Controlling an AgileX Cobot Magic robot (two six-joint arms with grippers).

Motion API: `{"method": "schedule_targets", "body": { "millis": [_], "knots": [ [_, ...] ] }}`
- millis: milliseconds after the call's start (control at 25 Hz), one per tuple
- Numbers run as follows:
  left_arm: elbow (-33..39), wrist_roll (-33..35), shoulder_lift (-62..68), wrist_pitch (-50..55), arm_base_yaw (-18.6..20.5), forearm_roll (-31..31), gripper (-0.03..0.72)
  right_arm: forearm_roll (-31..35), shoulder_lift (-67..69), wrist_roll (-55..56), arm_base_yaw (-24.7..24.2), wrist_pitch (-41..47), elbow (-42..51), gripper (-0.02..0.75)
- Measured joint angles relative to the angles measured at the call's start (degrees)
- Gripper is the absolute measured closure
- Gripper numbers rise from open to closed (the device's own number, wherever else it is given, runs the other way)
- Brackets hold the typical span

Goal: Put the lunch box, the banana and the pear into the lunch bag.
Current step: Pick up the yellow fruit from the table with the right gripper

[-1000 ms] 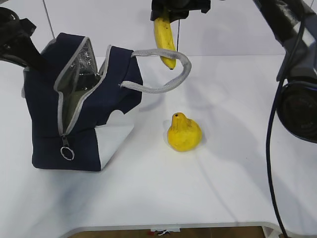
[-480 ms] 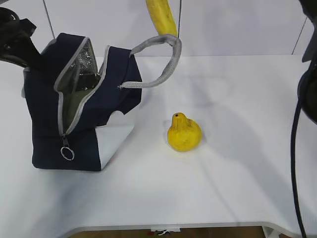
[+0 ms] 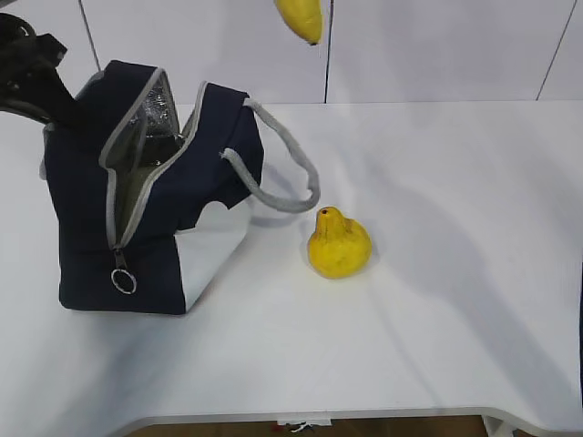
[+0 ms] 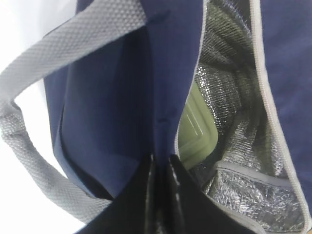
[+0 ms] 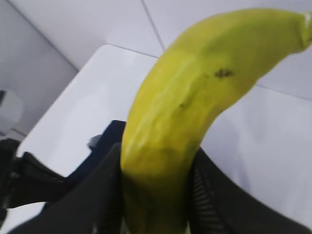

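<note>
The navy lunch bag (image 3: 150, 209) stands open at the left, its foil lining (image 4: 234, 73) showing. The sage-green lunch box (image 4: 196, 131) lies inside it. My left gripper (image 3: 50, 105) is shut on the bag's far top edge and pinches the navy fabric (image 4: 161, 163). My right gripper (image 5: 156, 195) is shut on the banana (image 5: 195, 97) and holds it high. Only the banana's tip (image 3: 301, 18) shows at the top of the exterior view, to the right of and above the bag's opening. The pear (image 3: 339, 244) sits on the table to the right of the bag.
A grey webbing handle (image 3: 284, 173) hangs down the bag's right side, close to the pear. The zipper's ring pull (image 3: 123, 280) hangs at the bag's front. The white table (image 3: 437, 300) stretches right and forward, with its front edge near the bottom.
The banana rose until only its tip shows at the top. The grey handle, lifted beside the banana, fell back against the bag's side. The right arm left the exterior view.
</note>
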Motion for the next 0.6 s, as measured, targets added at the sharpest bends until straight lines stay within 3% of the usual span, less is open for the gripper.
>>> {"method": "schedule_targets", "body": {
  "millis": [280, 600],
  "knots": [
    [0.0, 0.0, 0.0, 0.0, 0.0, -1.1, 0.687, 14.4, 4.0, 2.2, 0.1, 0.0, 0.0, 0.461],
    [0.0, 0.0, 0.0, 0.2, 0.0, -6.3, 0.687, 24.1, 13.1, 8.0, 0.1, -0.1, 0.0, 0.461]
  ]
}}
